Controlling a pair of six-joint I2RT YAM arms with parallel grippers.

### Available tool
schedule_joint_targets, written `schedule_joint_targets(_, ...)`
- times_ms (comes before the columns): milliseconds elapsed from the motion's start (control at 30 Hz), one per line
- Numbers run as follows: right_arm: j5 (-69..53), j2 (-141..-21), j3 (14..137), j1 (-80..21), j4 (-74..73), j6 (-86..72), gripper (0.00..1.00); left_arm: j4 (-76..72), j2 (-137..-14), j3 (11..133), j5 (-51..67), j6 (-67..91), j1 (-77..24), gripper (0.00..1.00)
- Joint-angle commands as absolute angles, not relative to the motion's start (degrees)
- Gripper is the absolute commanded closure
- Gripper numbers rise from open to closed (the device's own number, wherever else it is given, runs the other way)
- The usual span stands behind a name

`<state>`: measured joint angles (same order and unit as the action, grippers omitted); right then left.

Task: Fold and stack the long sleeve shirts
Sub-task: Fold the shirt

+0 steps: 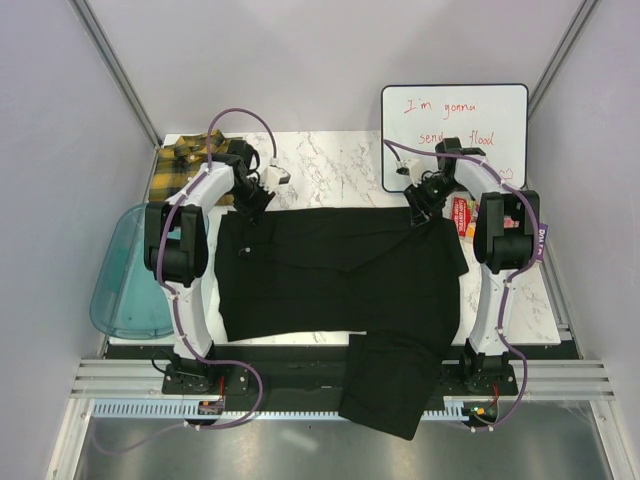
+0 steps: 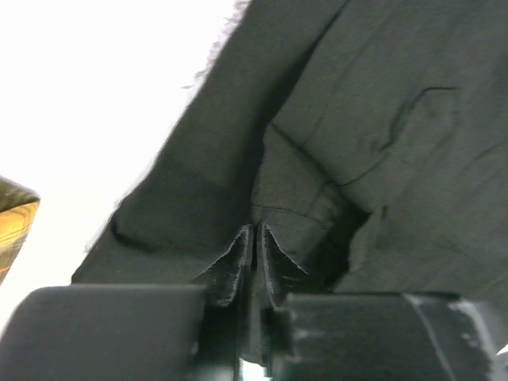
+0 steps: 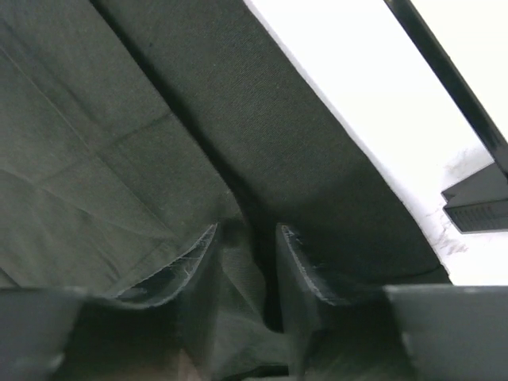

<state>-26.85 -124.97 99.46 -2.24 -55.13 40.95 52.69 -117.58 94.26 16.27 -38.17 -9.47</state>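
Note:
The black shirt point(image 1: 335, 270) lies spread across the marble table, and one sleeve point(image 1: 390, 385) hangs over the near edge. My left gripper point(image 1: 254, 205) is at the shirt's far left corner. In the left wrist view, that gripper point(image 2: 258, 230) is shut tight on a fold of the black shirt point(image 2: 397, 95). My right gripper point(image 1: 418, 207) is at the far right corner. In the right wrist view, that gripper point(image 3: 246, 234) is open over the black shirt point(image 3: 95, 143). The plaid shirt point(image 1: 185, 165) lies crumpled at the back left, and a bit of it shows in the left wrist view point(image 2: 12, 222).
A translucent blue tub point(image 1: 125, 270) sits on the table's left end. A whiteboard point(image 1: 455, 135) with red writing lies at the back right. A red packet point(image 1: 462, 215) lies beside the right arm. Bare marble table point(image 1: 335, 160) shows behind the shirt.

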Motion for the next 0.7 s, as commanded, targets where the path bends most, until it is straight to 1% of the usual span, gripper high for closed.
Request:
schedule_joint_targets(0,-27.95,-118.31,102.3,-2.37,-55.72,38.69,0.45,50.45,-114.72,95.45,13.35,-34.99,-9.67,0.71)
schedule_joint_targets(33,-28.12,-117.43,102.48,-2.37,-55.64,38.15,0.44,49.75,-113.13,94.84,15.01,-34.46,-9.67,0.63)
schedule_joint_targets(133,-29.79,-113.48,100.99,-2.55,-55.72,36.4,0.43,49.66,-107.59,90.54,17.39,-32.52,-10.11,0.6)
schedule_joint_targets(233,-30.06,-109.17,96.17,-3.77,-55.37,35.34,0.45,49.66,-103.54,84.3,18.45,-31.73,-10.9,0.6)
schedule_joint_targets(400,-29.36,-107.84,86.5,-5.45,-52.39,34.02,0.46,45.54,-102.22,73.4,20.3,-29.71,-10.9,0.6)
schedule_joint_targets(533,-28.48,-110.12,84.73,-5.8,-49.76,33.22,0.47,41.58,-105.54,71.02,18.38,-29.18,-10.72,0.62)
schedule_joint_targets(667,-25.68,-113.28,83.32,-5.89,-46.06,33.14,0.48,39.82,-108.88,72.42,16.35,-29.44,-10.28,0.63)
